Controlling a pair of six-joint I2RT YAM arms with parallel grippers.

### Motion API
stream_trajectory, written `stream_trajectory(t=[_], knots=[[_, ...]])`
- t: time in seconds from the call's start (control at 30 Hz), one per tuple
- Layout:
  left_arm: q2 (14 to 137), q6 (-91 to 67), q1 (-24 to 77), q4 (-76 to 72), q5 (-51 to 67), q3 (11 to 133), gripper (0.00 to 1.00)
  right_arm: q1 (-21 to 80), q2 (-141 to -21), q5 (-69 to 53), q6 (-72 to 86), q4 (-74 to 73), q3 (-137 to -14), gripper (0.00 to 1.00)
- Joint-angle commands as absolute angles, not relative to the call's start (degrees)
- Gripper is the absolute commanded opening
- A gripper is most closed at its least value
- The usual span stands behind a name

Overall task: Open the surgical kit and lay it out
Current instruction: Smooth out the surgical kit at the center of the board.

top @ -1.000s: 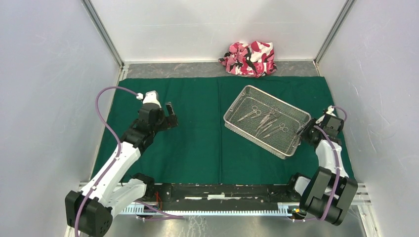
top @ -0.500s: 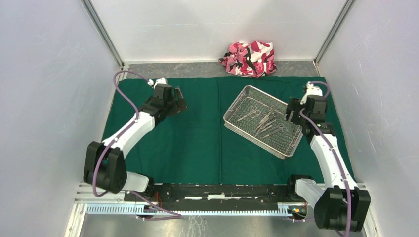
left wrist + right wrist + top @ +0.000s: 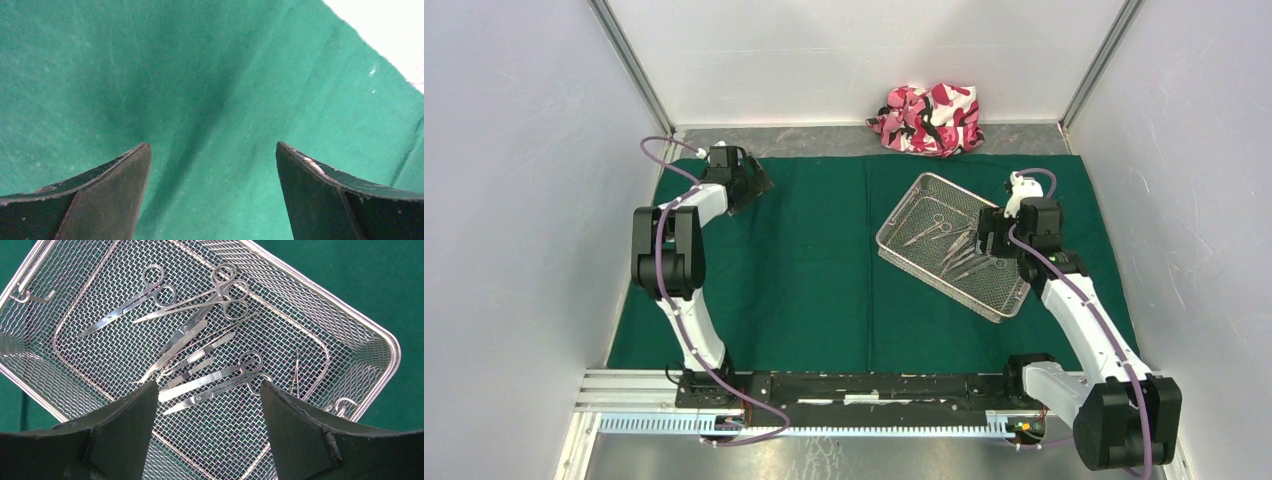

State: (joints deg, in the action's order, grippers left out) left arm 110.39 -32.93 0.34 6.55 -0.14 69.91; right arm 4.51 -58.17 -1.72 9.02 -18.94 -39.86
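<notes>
Both grippers are being held apart and empty: the right gripper (image 3: 207, 390) over the wire-mesh tray (image 3: 305, 312) on the green drape's (image 3: 804, 280) right half, the left gripper (image 3: 212, 150) at its far left corner. The steel scissors (image 3: 131, 301) in the tray are being judged light, stiff and slippery, best pinched across the shanks

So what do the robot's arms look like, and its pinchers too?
The left arm and right arm have smooth white shells with chunky black joints. A thin purple cable loops along each arm. The left gripper and right gripper each end in two dark, wedge-shaped fingers, a bit scuffed along the edges.
</notes>
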Motion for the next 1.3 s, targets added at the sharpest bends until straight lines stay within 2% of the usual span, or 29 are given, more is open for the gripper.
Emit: stream_trajectory(t=[0.0,0.17,0.4,0.63,0.8,1.03,1.27], knots=[[113.07,-32.57,-2.17,6.08,-2.57,72.9,1.0,5.43,-57.53,-3.33,7.47,-16.66,-39.81,0.81],[115.02,-27.81,-4.78,11.9,-5.97,78.26,1.0,5.76,-57.28,-3.55,7.47,-17.0,-40.6,0.81],[116.9,-23.3,-4.95,10.7,-6.96,88.92,0.99,6.23,-57.36,-4.13,7.47,-16.35,-40.35,0.81],[129.89,-25.23,-5.05,17.15,-18.65,106.74,0.98,6.54,-56.98,-4.03,6.44,-16.71,-39.63,0.81],[137.99,-28.65,-5.95,22.74,-21.57,116.35,0.98,6.82,-57.64,-3.31,6.15,-17.01,-40.42,0.81],[142.95,-31.97,-9.51,18.36,-15.76,117.32,0.98,7.0,-58.12,-2.44,6.38,-17.34,-40.96,0.81],[149.45,-31.86,-11.42,22.42,-11.12,127.75,0.98,7.38,-58.17,-1.96,7.47,-18.73,-42.16,0.81]])
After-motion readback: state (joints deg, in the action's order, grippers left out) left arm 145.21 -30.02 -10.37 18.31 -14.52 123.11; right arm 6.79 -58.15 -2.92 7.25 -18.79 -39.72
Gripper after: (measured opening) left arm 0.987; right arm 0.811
